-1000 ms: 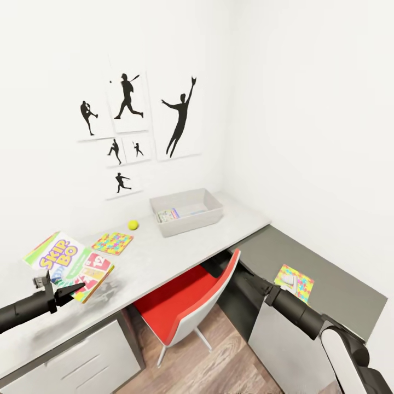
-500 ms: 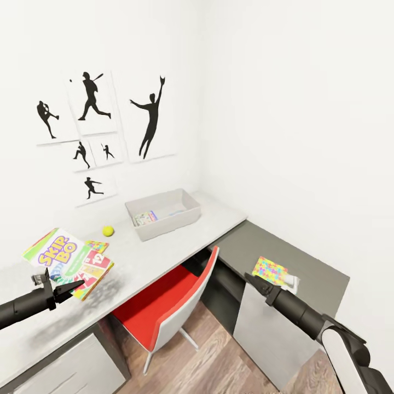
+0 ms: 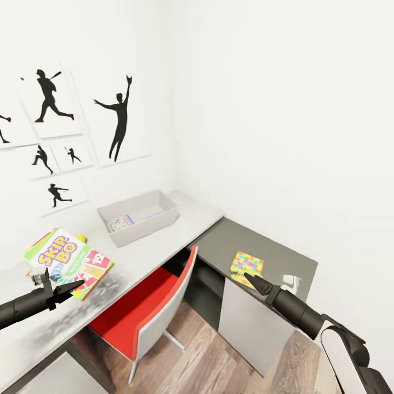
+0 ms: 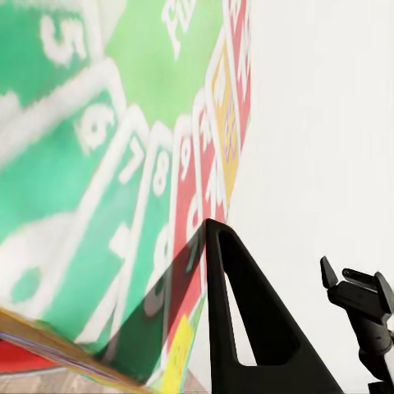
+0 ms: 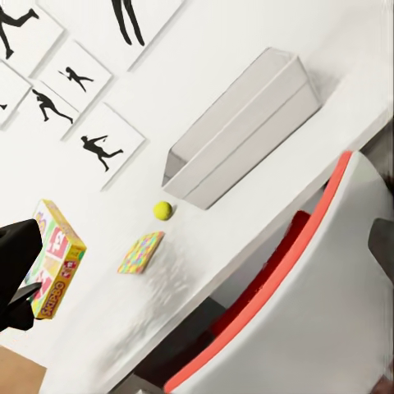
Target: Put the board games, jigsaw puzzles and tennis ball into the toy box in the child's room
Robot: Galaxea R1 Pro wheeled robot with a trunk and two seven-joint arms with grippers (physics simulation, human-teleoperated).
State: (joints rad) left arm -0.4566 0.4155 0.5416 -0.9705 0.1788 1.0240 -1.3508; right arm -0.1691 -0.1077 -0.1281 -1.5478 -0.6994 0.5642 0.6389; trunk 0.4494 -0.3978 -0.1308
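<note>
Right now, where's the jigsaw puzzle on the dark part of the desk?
In the head view the jigsaw puzzle lies flat on the dark grey desk top, right of the red chair, just beyond the right gripper.

Skip-Bo box (image 3: pixel 68 262) hides most of the tennis ball (image 3: pixel 82 238) in head view. Toy box (image 3: pixel 139 216) contents too small to read. Left wall pics (image 3: pixel 16 117) cut off by the edge.
</note>
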